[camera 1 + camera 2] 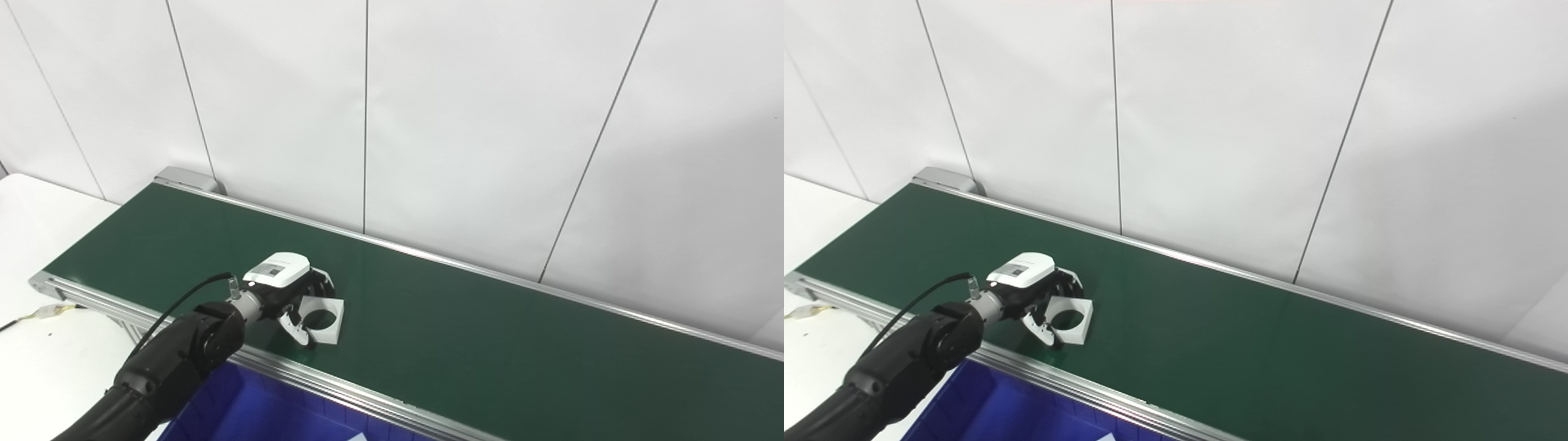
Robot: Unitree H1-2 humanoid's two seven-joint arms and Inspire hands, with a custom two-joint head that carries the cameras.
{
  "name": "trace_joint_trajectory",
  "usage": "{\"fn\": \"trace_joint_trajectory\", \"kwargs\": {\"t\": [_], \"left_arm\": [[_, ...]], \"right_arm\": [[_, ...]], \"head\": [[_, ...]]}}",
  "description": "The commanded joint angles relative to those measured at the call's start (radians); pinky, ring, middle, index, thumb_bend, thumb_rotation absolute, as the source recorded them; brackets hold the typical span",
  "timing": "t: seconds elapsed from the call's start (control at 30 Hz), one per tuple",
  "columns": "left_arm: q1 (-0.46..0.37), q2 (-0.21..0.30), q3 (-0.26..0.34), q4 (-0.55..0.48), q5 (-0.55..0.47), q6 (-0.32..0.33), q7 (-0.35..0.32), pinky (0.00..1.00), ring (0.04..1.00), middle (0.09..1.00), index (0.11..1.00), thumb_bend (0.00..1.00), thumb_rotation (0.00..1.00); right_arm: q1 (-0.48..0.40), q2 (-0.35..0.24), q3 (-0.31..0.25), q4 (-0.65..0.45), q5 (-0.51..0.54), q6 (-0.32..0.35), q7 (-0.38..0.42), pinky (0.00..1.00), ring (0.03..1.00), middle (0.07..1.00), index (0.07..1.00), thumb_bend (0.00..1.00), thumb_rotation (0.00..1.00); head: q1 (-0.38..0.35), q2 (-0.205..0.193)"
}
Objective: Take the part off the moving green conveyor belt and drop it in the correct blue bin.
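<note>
A flat white square part (326,318) with a round hole lies on the green conveyor belt (490,343), near its front rail. My left hand (294,294), black with a white cover on its back, reaches over the rail from the lower left. Its fingers (323,283) curl over the part's far edge, and the thumb (299,331) presses the near edge, so the hand is closed on the part (1075,320). The part's left side is hidden under the palm. A blue bin (257,410) sits just below the front rail. My right hand is out of view.
The belt's silver front rail (343,392) runs between the hand and the blue bin (986,404). A white wall stands close behind the belt. To the left is a white table (37,367), with a cable and yellowish connector (49,312) on it.
</note>
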Motion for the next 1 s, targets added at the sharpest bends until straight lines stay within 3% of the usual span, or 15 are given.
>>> {"fn": "trace_joint_trajectory", "kwargs": {"t": [0.0,0.13,0.3,0.5,0.83,0.97], "left_arm": [[-0.029,0.002,0.006,-0.006,-0.018,-0.003,0.018,0.38,0.392,0.468,0.536,0.5,0.0],[-0.024,-0.008,0.007,0.002,-0.045,-0.022,0.033,0.42,0.419,0.506,0.504,0.5,0.0],[-0.013,-0.009,0.021,-0.03,-0.081,-0.015,0.037,0.4,0.405,0.496,0.516,0.5,0.0],[0.03,-0.005,0.076,-0.117,-0.163,-0.065,0.06,0.42,0.42,0.487,0.498,0.5,0.0],[0.145,-0.015,0.166,-0.347,-0.315,-0.232,0.065,0.39,0.419,0.486,0.516,0.5,0.0],[0.181,-0.02,0.176,-0.424,-0.349,-0.267,0.041,0.35,0.399,0.491,0.522,0.5,0.0]], "right_arm": [[-0.004,-0.004,0.003,-0.03,-0.004,-0.059,-0.017,0.97,0.896,0.899,0.992,0.68,0.75],[-0.007,-0.006,0.007,-0.028,-0.015,-0.059,-0.027,0.97,0.896,0.9,0.991,0.68,0.76],[-0.004,0.002,0.007,-0.035,-0.017,-0.059,-0.029,0.97,0.898,0.899,0.989,0.68,0.76],[-0.002,0.007,0.012,-0.047,-0.021,-0.059,-0.033,0.94,0.885,0.886,0.976,0.68,0.74],[0.025,0.042,0.002,-0.098,-0.061,-0.059,-0.017,0.89,0.859,0.875,0.958,0.73,0.69],[0.039,0.061,-0.018,-0.128,-0.081,-0.058,-0.001,0.84,0.837,0.858,0.934,0.77,0.64]], "head": [[-0.001,0.0],[-0.005,0.005],[-0.016,0.011],[-0.064,0.037],[-0.304,0.121],[-0.351,0.158]]}}
